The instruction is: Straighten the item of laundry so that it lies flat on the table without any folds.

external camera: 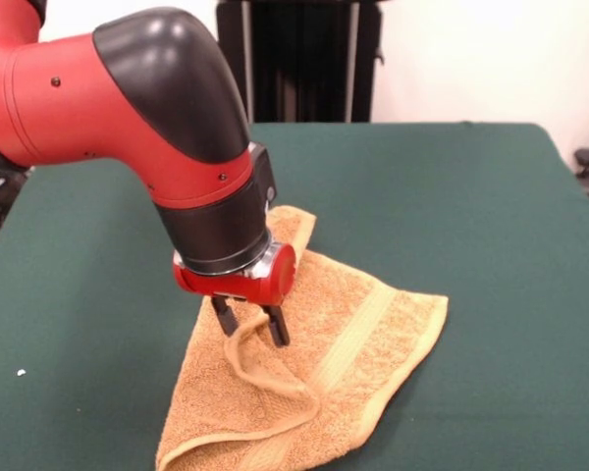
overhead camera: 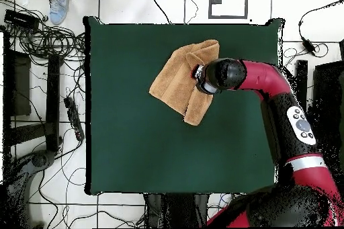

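The orange-tan towel (external camera: 363, 334) lies crumpled and folded over on itself on the green table (external camera: 471, 196), in a roughly triangular heap with a ribbed band showing on its right part. My gripper (external camera: 249, 329) points straight down onto the towel's middle. Its two fingers stand apart, open, on either side of a raised ridge of cloth that curls up toward the left finger. In the overhead view the towel (overhead camera: 176, 82) lies at the upper middle of the table (overhead camera: 134, 139), and the arm's wrist (overhead camera: 218, 75) covers its right edge and hides the gripper.
The red and black arm (external camera: 108, 98) crosses above the table's left half in the front view. Cables and equipment (overhead camera: 40, 72) lie on the floor beside the table. A person's shoe (overhead camera: 59, 3) shows at the overhead view's top left.
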Robot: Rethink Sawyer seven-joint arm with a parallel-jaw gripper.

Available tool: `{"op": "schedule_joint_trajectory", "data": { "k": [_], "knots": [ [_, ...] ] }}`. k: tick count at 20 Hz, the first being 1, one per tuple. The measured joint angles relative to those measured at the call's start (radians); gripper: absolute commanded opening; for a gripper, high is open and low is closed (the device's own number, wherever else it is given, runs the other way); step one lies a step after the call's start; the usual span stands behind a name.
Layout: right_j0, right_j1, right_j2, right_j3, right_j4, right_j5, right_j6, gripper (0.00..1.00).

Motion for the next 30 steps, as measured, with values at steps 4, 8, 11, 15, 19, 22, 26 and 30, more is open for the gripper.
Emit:
{"op": "schedule_joint_trajectory", "data": {
  "k": [4,8,11,15,19,22,26,30],
  "knots": [
    [0.000,-0.012,0.000,0.001,-0.002,0.000,0.000,1.00],
    [0.000,-0.026,0.000,0.002,-0.005,-0.002,0.000,0.00],
    [0.001,-0.045,-0.002,0.003,-0.007,-0.007,0.000,0.00],
    [0.002,-0.065,-0.007,0.003,-0.009,-0.007,0.000,0.00],
    [0.002,-0.079,-0.011,0.004,-0.011,-0.007,0.000,0.00],
    [0.002,-0.086,-0.011,0.005,-0.012,-0.007,0.000,0.00],
    [0.002,-0.090,-0.012,0.005,-0.016,-0.007,0.000,0.00],
    [0.002,-0.104,-0.011,0.005,-0.018,-0.007,0.000,0.00]
  ]
}}
